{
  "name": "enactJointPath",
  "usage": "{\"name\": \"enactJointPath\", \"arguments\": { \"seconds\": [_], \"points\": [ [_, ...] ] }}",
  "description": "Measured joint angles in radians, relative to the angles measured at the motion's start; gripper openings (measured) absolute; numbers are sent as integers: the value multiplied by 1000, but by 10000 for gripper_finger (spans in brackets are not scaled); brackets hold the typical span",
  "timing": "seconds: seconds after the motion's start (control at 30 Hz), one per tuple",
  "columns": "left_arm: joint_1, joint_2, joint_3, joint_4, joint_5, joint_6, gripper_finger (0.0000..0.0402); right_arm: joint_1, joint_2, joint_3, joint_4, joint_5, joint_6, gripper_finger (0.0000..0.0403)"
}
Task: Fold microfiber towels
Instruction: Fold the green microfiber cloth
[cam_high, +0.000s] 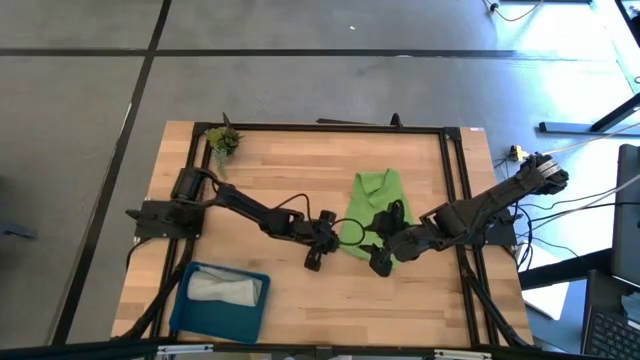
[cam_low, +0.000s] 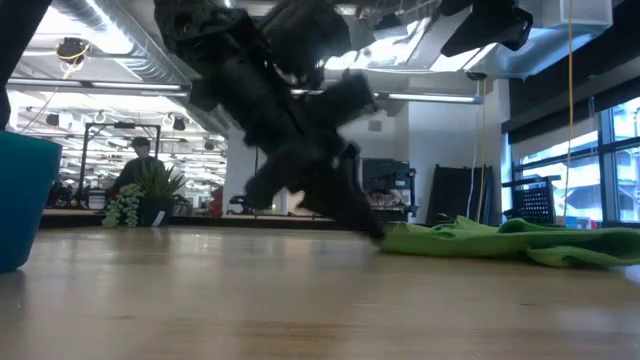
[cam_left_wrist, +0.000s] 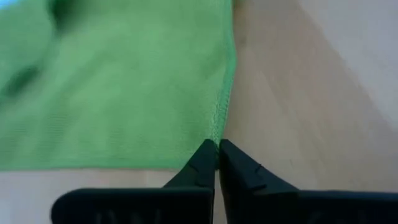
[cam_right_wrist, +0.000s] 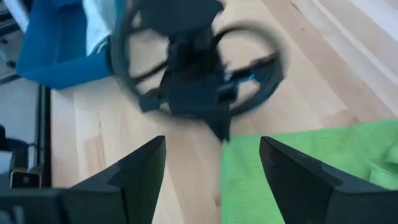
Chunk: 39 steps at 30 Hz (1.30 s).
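Observation:
The lime green towel (cam_high: 375, 203) lies partly bunched on the wooden table, right of the middle; it also shows in the low view (cam_low: 500, 240). My left gripper (cam_high: 335, 236) is shut at the towel's near left corner. My right gripper (cam_right_wrist: 211, 148) is open, high over the towel's near edge (cam_right_wrist: 292, 168), right next to the left gripper (cam_right_wrist: 193, 81). The light grey towel (cam_high: 225, 288) lies in the blue tray (cam_high: 190, 310) at the near left. My left gripper pinches the green towel's near left corner (cam_left_wrist: 217, 134) between its two fingertips. The fingers (cam_low: 365, 222) slant down from the table's left side. The corner is at table height, and the rest of the towel lies on the table.
A small green plant sprig (cam_high: 222, 140) stands at the far left corner. The blue tray also shows in the low view (cam_low: 22, 200) at the left. Bare wood lies between the tray and the towel. A black frame (cam_high: 330, 127) runs round the table. A person sits in the room behind.

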Motion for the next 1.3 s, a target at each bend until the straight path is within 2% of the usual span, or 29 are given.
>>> {"name": "enactJointPath", "arguments": {
  "seconds": [0.27,0.5,0.77,0.93,1.17,1.3],
  "points": [
    [28,-140,2,-133,-16,0,1,71,25,-25,10,-2,-56,262],
    [45,-254,2,-184,-23,28,0,107,173,-26,47,47,-49,261],
    [52,-321,3,-228,-15,42,0,107,339,-26,205,245,-7,262],
    [57,-323,3,-238,-15,35,0,107,424,-26,209,404,35,261],
    [57,-324,3,-251,-15,29,0,106,499,-25,214,517,135,260],
    [56,-333,3,-253,-15,28,0,105,526,-25,215,525,162,249]
  ]
}}
